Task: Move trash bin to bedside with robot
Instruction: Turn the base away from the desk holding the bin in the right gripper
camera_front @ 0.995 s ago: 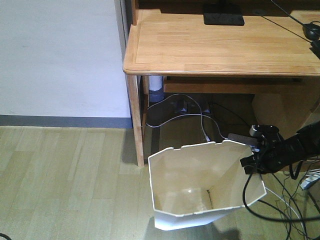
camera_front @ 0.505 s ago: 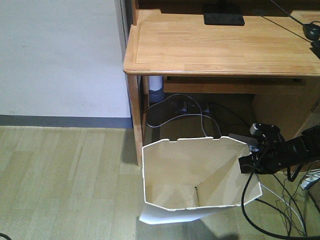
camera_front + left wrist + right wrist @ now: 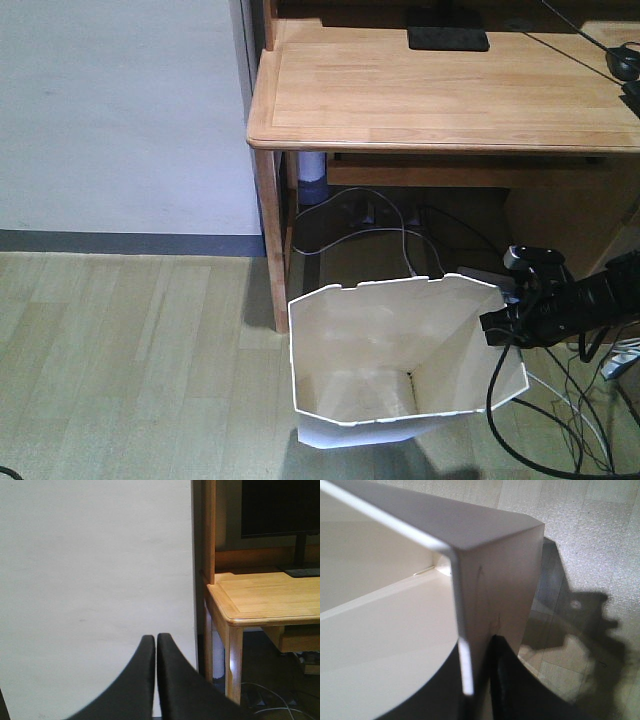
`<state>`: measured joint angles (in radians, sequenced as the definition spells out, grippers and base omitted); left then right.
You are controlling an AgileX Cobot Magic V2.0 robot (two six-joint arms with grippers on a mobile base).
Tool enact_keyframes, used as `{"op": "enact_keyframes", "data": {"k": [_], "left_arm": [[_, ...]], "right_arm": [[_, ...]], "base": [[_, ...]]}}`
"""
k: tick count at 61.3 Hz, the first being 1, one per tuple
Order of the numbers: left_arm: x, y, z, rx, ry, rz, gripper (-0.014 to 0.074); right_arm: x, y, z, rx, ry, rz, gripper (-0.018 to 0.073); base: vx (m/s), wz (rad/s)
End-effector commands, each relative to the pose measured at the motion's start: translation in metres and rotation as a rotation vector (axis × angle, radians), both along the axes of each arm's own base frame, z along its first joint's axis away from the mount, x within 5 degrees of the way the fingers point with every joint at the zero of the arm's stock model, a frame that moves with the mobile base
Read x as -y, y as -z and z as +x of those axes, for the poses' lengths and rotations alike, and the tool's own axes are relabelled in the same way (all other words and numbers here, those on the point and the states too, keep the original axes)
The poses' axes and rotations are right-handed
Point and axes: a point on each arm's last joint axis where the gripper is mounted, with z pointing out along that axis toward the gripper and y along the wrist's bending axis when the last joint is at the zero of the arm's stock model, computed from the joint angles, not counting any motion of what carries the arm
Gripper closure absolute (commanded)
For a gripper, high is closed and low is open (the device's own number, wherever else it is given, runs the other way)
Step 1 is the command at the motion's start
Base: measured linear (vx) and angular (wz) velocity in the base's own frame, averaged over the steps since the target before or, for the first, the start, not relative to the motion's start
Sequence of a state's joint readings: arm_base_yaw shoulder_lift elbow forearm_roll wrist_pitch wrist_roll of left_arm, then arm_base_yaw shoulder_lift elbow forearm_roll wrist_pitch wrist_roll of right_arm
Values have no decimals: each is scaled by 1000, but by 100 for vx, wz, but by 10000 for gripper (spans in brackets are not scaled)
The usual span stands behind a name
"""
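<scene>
trash bin (image 3: 370, 330): white, thin-walled, notched angular rim, tapering down, tipped mouth-first toward the front camera, just before the desk (image 3: 430, 100) leg | right pincer (image 3: 477, 655): clamped on the bin's rim wall, one finger inside, one outside | left pincer (image 3: 155, 636): closed, empty | hidden: bin's underside; right arm cut off at frame edge

The trash bin (image 3: 400, 360) hung from the right gripper above the floor (image 3: 130, 360) in front of the desk (image 3: 440, 95), just right of its front leg (image 3: 270, 240). The right gripper (image 3: 497, 325) sat at the bin's right rim, one finger inside the wall and one outside. Cables (image 3: 380, 215) lay under the desk, behind the bin. The left gripper (image 3: 155, 637), jaws together, faced the wall (image 3: 95, 570) left of the desk.
</scene>
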<state>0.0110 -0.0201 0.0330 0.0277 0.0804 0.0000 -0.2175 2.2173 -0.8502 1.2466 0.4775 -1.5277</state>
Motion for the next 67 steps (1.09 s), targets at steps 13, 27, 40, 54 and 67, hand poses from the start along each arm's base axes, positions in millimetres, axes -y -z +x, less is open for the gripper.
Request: {"op": "enact_keyframes", "data": {"k": [13,27,40,54,67], "left_arm": [[1,-3,0,69,10,-23,603],[1,-3,0,69,10,-23,603],[1,-3,0,69,10,-23,603],[1,-3,0,69,10,-23,603],[1,-3,0,69,10,-23,603]], "right_arm": [[-12,-31,10,66,2,186,564],[-12,-31,10,66,3,184,564],[-12,-31,10,66,3,183,564],[-12,-31,10,66,3,183,564],[-12,-31,10,66,3,183,564]], "base": [[0,2],[0,17],[2,42],[4,60],[5,61]]}}
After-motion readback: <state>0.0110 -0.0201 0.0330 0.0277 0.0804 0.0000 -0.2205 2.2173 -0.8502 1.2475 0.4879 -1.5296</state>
